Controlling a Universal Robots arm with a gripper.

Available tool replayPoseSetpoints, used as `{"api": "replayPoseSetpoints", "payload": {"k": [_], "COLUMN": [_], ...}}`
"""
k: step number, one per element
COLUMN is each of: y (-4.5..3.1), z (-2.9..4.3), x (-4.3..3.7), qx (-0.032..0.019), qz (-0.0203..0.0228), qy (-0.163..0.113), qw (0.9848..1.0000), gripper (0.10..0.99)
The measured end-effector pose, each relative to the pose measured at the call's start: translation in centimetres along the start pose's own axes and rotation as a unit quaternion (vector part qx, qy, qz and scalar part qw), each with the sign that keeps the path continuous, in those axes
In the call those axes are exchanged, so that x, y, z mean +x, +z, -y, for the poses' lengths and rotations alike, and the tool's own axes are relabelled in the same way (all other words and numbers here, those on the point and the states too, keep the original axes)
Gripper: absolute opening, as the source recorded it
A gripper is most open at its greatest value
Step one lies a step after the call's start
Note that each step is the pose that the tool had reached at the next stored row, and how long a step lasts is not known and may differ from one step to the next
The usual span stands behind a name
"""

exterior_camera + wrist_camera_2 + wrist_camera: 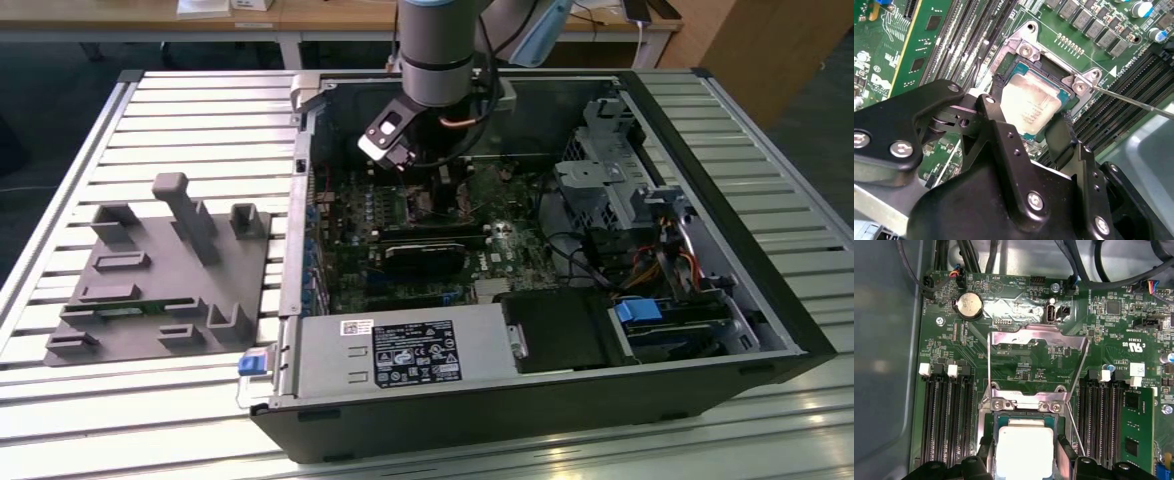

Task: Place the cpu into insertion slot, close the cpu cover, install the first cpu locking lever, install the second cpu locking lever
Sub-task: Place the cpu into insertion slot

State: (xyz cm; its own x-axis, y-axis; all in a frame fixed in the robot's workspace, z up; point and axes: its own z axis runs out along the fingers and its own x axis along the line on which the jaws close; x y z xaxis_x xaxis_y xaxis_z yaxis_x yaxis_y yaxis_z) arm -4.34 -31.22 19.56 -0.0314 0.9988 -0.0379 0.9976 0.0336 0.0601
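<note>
**End effector open around the cpu at the socket**

Black fingers [1001, 130] of your end effector [1026, 112] straddle the cpu [1029, 107] without gripping it. You can see the chip lying within the rim of the insertion slot [1046, 67] on the green motherboard [1089, 55]. The cpu cover [1039, 336] stands swung open behind the slot, and a thin lever rod [1134, 102] juts free beside it.

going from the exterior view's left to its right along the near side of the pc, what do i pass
grey fixture block → small blue tab → silver labelled box → black box → blue clip
</note>
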Motion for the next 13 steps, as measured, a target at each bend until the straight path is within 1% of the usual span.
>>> {"api": "replayPoseSetpoints", "payload": {"k": [3, 5, 6, 7, 10, 11, 12, 13], "y": [-0.45, -0.72, -0.88, -1.0, -1.1, -1.11, -1.12, -1.14], "z": [-0.03, -0.05, -0.06, -0.08, -0.2, -0.25, -0.3, -0.34], "x": [-0.02, -0.03, -0.03, -0.04, -0.04, -0.05, -0.05, -0.06], "qx": [0.0001, 0.0006, 0.001, 0.0016, 0.0042, 0.0054, 0.0065, 0.0074], "qz": [0.0, 0.0, 0.0, 0.0, -0.0003, -0.0002, -0.0002, -0.0001], "qy": [0.0, 0.0, 0.0, 0.0, 0.0, 0.0, 0.001, 0.001], "qw": [1.0, 1.0, 1.0, 1.0, 1.0, 1.0, 1.0, 1.0], "gripper": [0.612, 0.596, 0.537, 0.537, 0.357, 0.357, 0.302, 0.302]}}
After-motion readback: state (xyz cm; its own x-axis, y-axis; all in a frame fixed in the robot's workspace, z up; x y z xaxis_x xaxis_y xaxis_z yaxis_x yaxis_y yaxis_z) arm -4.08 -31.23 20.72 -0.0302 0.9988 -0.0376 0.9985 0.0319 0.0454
